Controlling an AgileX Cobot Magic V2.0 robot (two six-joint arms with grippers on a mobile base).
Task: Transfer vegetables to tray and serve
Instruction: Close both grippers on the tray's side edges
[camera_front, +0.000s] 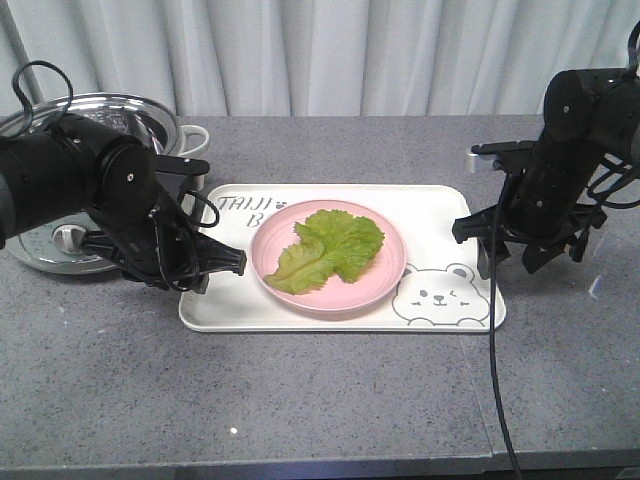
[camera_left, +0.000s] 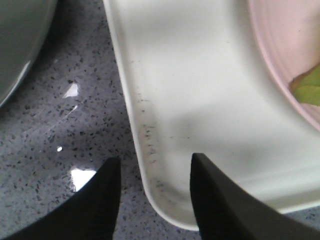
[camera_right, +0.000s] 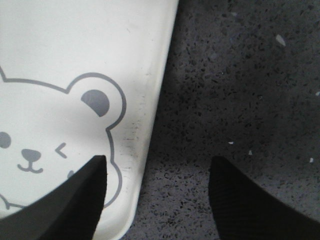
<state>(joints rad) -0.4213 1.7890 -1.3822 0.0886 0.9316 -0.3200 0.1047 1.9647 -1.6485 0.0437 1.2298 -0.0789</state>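
The tray (camera_front: 440, 205) lies flat on the grey worktop (camera_front: 300, 400), and its long side runs from left to right. A pink plate (camera_front: 385, 275) sits in the middle of the tray. One lettuce leaf (camera_front: 330, 250) lies flat on the plate. The leaf is slanted. Its thin end points to the tray's front left corner and its wide, frilly end points to the tray's back right corner.

The left pincer (camera_left: 155, 170) is at the tray's left end. It is wide open and holds nothing. One finger is over the tray and the other is over the worktop, with the rim between them. The right pincer (camera_right: 157, 170) is at the tray's right end, by the bear drawing (camera_right: 60, 135). It is wide open too, empty, with the rim between its fingers. A silver pot (camera_front: 110, 115) stands left of the tray.
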